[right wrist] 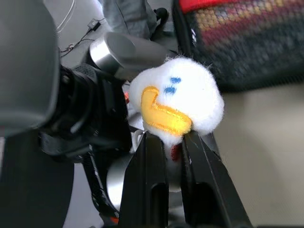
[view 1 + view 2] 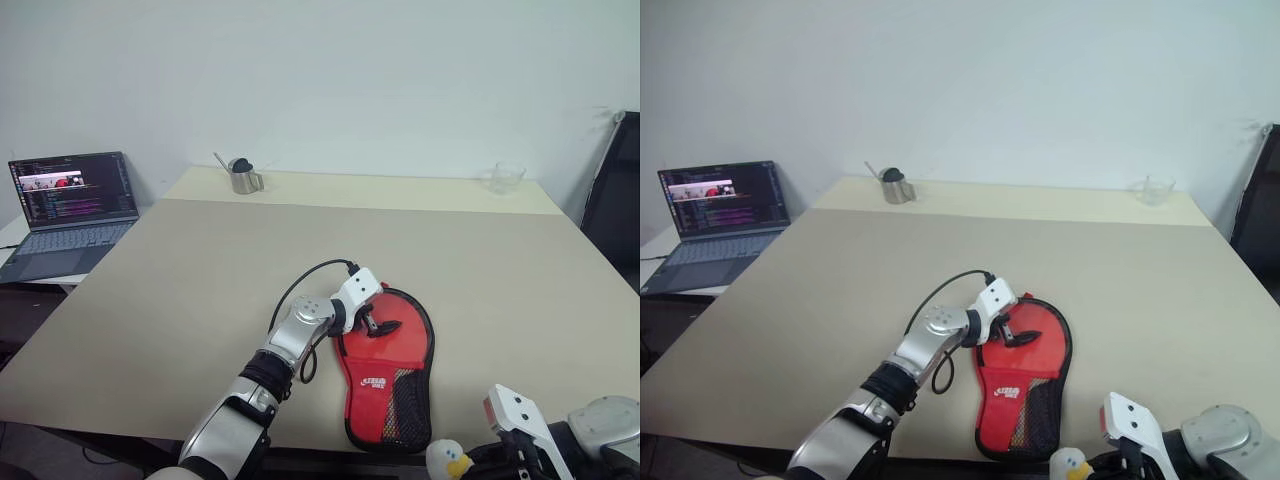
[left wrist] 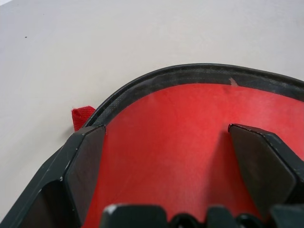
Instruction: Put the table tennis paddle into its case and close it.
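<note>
Your left tool (image 2: 382,322) spreading wide over the red case (image 2: 388,380) lying on the counter (image 2: 200,270), right tool (image 1: 172,156) pinching, apparently, a white plush duck (image 1: 178,102).

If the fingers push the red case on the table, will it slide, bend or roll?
The case lies flat on the table, so it probably slides and will not roll. Its fabric front and mesh panel suggest that it may flex when lifted. It looks light, so a push could turn it.
</note>
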You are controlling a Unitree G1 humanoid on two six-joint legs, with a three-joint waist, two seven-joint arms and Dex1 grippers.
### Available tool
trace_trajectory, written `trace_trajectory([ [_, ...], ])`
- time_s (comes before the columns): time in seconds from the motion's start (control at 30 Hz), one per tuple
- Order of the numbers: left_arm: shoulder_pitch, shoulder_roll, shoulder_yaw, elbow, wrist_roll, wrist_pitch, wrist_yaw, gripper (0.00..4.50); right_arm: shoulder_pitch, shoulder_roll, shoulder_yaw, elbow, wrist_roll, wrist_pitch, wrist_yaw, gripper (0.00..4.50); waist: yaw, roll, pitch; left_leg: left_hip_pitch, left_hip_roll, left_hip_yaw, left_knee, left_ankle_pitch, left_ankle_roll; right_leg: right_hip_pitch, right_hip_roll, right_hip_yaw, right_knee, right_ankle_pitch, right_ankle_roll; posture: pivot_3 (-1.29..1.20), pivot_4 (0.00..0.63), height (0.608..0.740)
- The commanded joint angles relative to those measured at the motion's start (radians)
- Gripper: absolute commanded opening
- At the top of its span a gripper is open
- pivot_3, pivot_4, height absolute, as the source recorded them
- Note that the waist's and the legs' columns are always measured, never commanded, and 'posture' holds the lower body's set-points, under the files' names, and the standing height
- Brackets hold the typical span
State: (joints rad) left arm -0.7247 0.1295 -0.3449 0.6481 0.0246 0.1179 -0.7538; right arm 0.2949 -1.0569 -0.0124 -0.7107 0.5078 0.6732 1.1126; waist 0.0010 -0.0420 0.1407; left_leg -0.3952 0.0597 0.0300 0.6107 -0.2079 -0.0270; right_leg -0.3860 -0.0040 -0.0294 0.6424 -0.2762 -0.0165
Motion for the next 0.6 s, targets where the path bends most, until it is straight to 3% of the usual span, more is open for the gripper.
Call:
trace_trajectory([
  [0.03, 0.062, 0.030, -0.070, 0.150, 0.105, 0.042, 0.017, 4.50, 0.005, -0.019, -0.031, -0.076, 0.053, 0.049, -0.014, 0.00, 0.000, 0.000, 0.000, 0.000, 0.000, 0.000, 0.000, 0.000, 0.000, 0.000, 0.000, 0.000, 0.000, 0.000, 0.000, 0.00, 0.150, 0.740],
  [0.1, 0.060, 0.028, -0.071, 0.155, 0.105, 0.039, 0.018, 4.50, -0.005, -0.022, -0.045, -0.094, 0.065, 0.077, -0.035, 0.00, 0.000, 0.000, 0.000, 0.001, 0.000, -0.001, 0.000, 0.000, 0.000, 0.001, -0.001, -0.002, 0.000, 0.000, 0.000, 0.00, 0.150, 0.740],
  [0.3, 0.060, 0.022, -0.071, 0.160, 0.105, 0.035, 0.021, 4.50, -0.009, -0.046, -0.086, -0.163, 0.135, 0.154, -0.053, 2.03, 0.000, 0.000, 0.000, 0.001, 0.000, -0.004, 0.000, -0.002, -0.004, 0.003, -0.001, -0.006, 0.000, -0.001, -0.002, 0.00, 0.150, 0.740],
  [0.53, 0.061, 0.020, -0.065, 0.153, 0.096, 0.030, 0.017, 4.50, 0.009, -0.068, -0.068, -0.072, 0.054, 0.070, -0.032, 4.47, 0.000, 0.000, 0.000, 0.003, 0.000, -0.004, 0.000, -0.003, -0.005, 0.004, -0.003, -0.007, -0.001, -0.001, -0.002, 0.00, 0.150, 0.740],
  [0.6, 0.056, 0.022, -0.050, 0.147, 0.081, 0.026, 0.010, 4.50, 0.001, -0.073, -0.088, -0.054, 0.040, 0.058, -0.036, 4.47, 0.000, 0.000, 0.000, 0.003, -0.001, -0.004, 0.000, -0.003, -0.006, 0.004, -0.004, -0.008, -0.001, -0.001, -0.002, 0.00, 0.150, 0.740],
])
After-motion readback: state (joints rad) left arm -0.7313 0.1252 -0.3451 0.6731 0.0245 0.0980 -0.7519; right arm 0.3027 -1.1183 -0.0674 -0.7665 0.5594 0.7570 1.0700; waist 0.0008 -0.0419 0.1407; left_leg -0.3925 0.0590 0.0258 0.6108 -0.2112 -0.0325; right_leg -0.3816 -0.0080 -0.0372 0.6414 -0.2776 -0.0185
